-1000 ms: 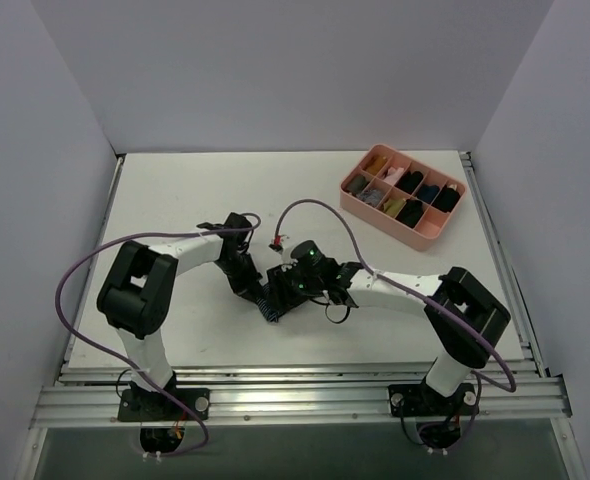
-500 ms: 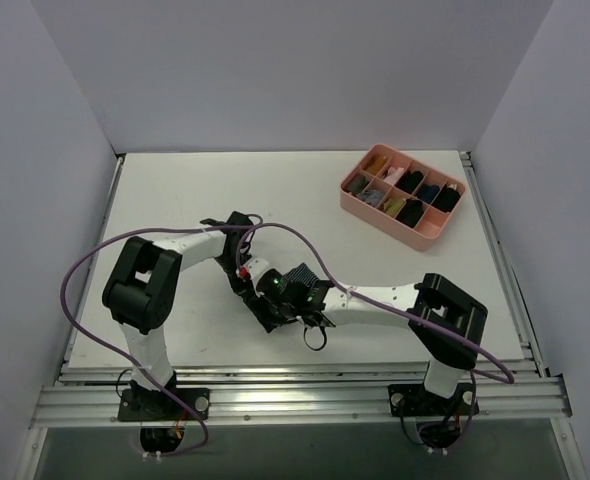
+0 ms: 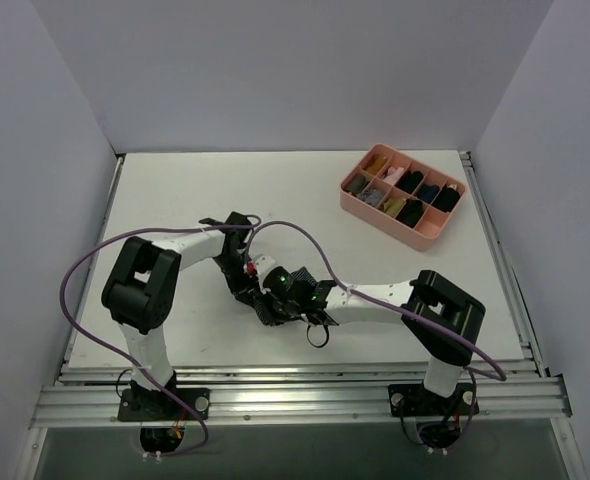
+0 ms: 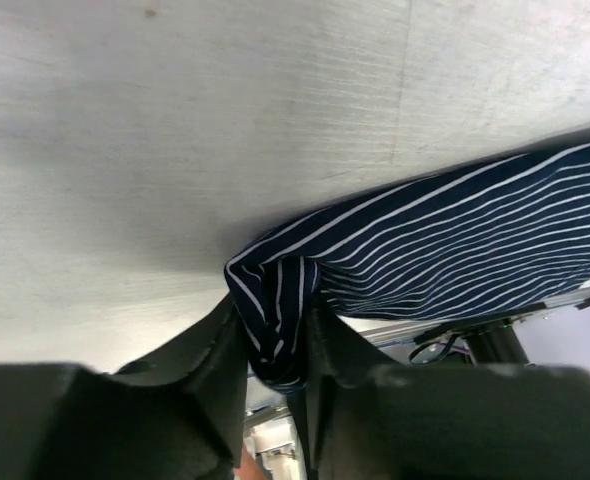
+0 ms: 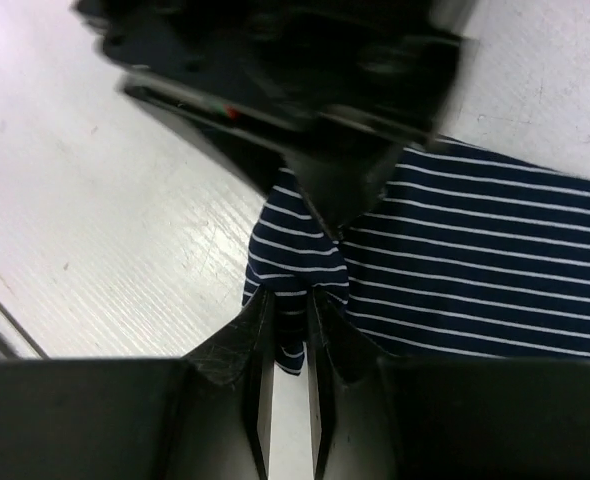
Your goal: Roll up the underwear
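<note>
Our left gripper [image 4: 275, 350] and right gripper [image 5: 290, 325] jaws are clamped on the underwear [image 5: 475, 260] edge; we should roll slowly, tightly.

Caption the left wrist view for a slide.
The left gripper pinches a bunched fold of the navy pinstriped underwear, pale table behind.

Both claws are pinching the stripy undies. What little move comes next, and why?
Probably the left gripper lets go while the right keeps hold. The left gripper and right gripper each clamp a fold of the underwear, while the rest lies flat.
</note>
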